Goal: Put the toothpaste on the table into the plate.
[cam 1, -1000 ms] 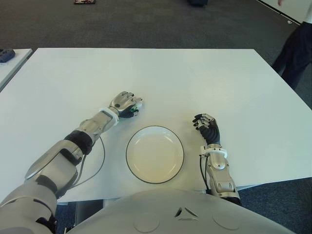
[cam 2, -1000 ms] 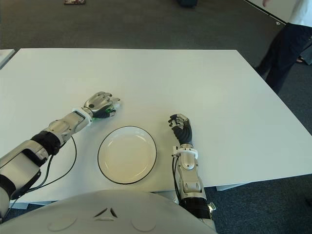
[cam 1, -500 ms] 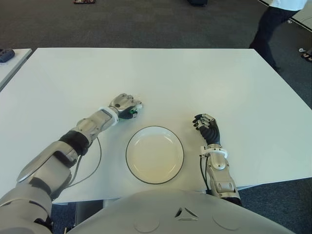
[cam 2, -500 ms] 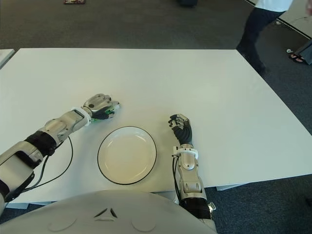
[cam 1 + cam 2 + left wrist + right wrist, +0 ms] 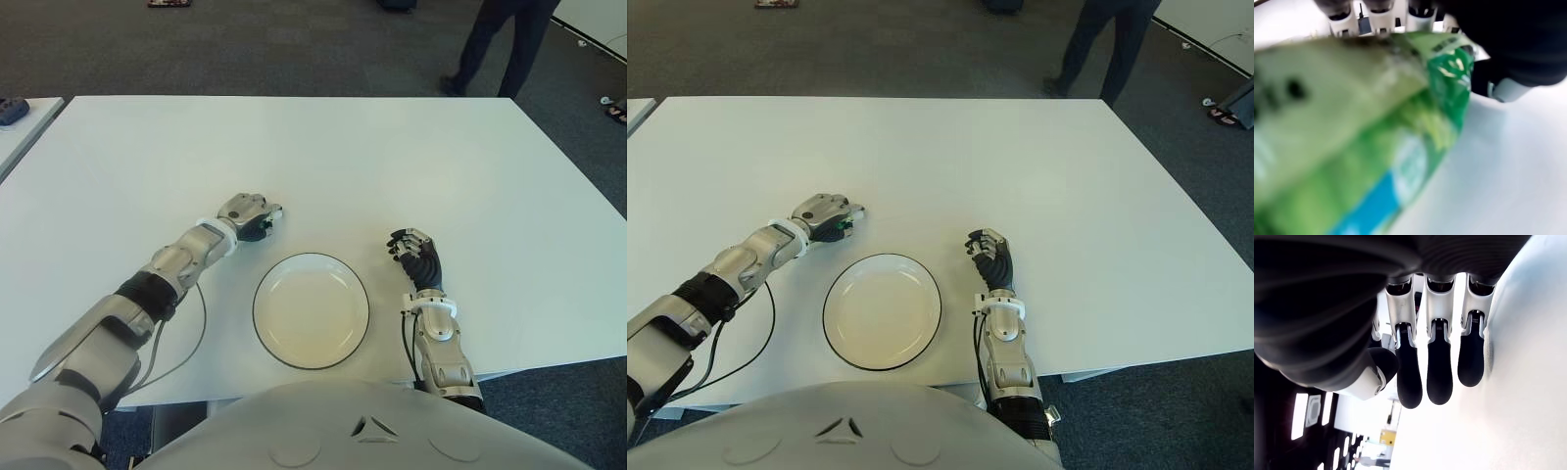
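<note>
Changes over the last second. The left hand (image 5: 251,212), fingers closed around the green toothpaste tube (image 5: 1366,132), has stayed low over the white table (image 5: 392,157) and shifted a little toward the robot's left, just beyond the plate (image 5: 312,309). The person (image 5: 500,44) past the table's far edge has walked from the right margin toward the centre.

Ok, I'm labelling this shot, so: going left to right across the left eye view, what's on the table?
Left hand closed on the toothpaste → plate → right hand.
</note>
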